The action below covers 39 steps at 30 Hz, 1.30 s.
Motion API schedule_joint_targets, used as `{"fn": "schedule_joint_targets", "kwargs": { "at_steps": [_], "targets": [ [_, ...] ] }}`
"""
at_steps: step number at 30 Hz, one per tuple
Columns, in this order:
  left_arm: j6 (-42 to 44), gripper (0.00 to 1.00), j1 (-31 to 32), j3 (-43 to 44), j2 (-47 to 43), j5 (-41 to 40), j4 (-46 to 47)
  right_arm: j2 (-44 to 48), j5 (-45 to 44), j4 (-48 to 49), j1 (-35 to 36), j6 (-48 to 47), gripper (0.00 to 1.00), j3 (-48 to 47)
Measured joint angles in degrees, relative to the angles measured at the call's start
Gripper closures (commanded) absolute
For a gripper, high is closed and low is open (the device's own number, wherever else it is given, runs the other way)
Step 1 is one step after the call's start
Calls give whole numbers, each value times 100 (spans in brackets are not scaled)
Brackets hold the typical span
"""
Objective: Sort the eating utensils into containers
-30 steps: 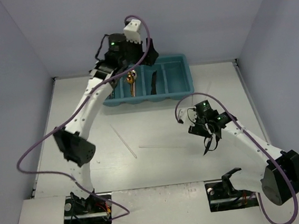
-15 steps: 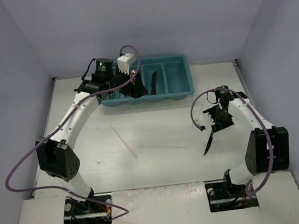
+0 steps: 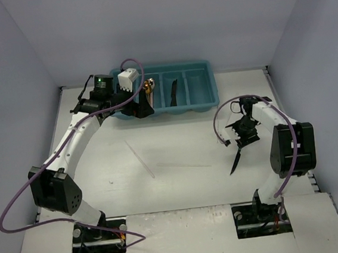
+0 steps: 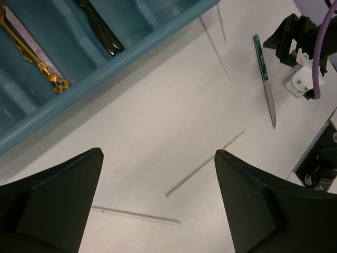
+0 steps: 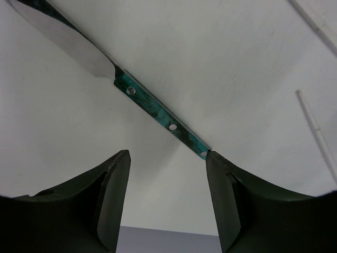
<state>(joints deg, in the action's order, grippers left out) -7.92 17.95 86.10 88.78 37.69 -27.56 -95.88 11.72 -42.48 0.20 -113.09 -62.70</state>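
White tabletop [image 3: 187, 187]: I see my left gripper [image 4: 158, 155] gaping wide and empty beside the teal plastic cutlery tray [image 3: 211, 85]. My right gripper [image 5: 167, 158], partly open, grips nothing above the green-handled steel knife [image 5: 158, 108] lying flat.

Tray [image 4: 79, 89]: cropped by top and left edges at the left wrist; left compartments covered by the left arm [image 3: 103, 97] from above. Gold spoon [image 4: 52, 79], dark utensil [image 4: 102, 34]: upper ends cropped. Knife [image 5: 158, 117]: blade tip cropped. Stick [image 5: 315, 129]: runs off right edge.
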Motion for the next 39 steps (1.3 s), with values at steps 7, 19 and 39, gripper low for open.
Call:
{"fn": "schedule_joint_targets", "kwargs": {
  "at_steps": [7,19,39],
  "targets": [
    [-12,14,-30,-159,14,-30,-91,-190,11,3,329,-22,45,-76],
    [-22,14,-256,-159,14,-21,-98,-286,-189,80,445,-60,46,129],
    [-129,14,-493,-159,51,34,-106,-109,-259,728,513,-88,93,803]
  ]
}}
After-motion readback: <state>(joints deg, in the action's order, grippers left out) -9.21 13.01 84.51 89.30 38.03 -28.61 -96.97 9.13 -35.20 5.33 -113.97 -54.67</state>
